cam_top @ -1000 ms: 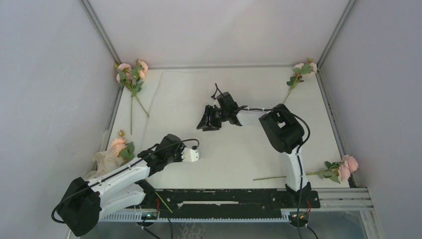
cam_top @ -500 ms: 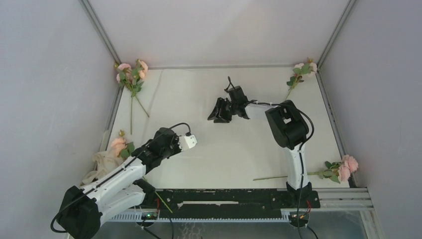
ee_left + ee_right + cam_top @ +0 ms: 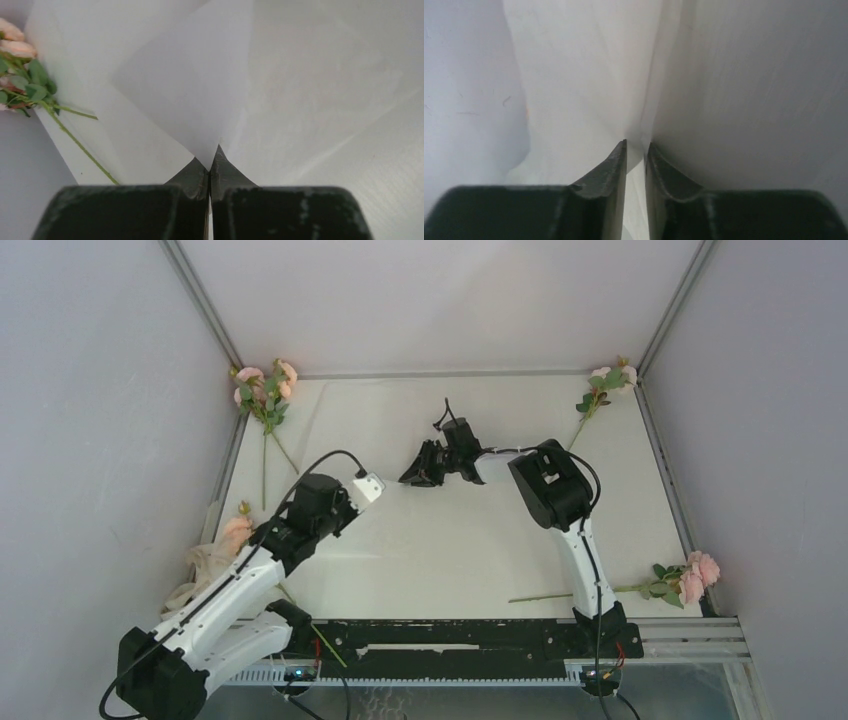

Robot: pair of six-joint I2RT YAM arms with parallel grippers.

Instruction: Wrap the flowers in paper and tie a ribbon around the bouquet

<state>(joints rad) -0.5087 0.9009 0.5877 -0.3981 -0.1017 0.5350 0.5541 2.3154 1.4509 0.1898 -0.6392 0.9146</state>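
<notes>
The paper [image 3: 390, 425] is a thin translucent white sheet over the middle of the table. My left gripper [image 3: 212, 152] is shut on a corner of the paper [image 3: 200, 90], which rises from its tips in a fold. From above, the left gripper [image 3: 338, 508] is left of centre. My right gripper [image 3: 408, 478] is at the table's middle. In its wrist view, the right gripper [image 3: 636, 146] has its jaws a narrow gap apart around a crease of the paper [image 3: 589, 75]. The flowers lie as separate sprigs, two at the far left [image 3: 265, 390] [image 3: 20, 75]. The ribbon [image 3: 205, 565] is heaped at the left edge.
More rose sprigs lie at the far right corner [image 3: 605, 385], at the near right edge [image 3: 685, 582] and beside the ribbon [image 3: 240, 535]. Grey walls close in the table on three sides. A black rail [image 3: 450, 635] runs along the near edge between the arm bases.
My left arm has swung away from the near edge toward the far left, carrying the paper corner. My right gripper shifted slightly and its jaws have narrowed around the paper.
</notes>
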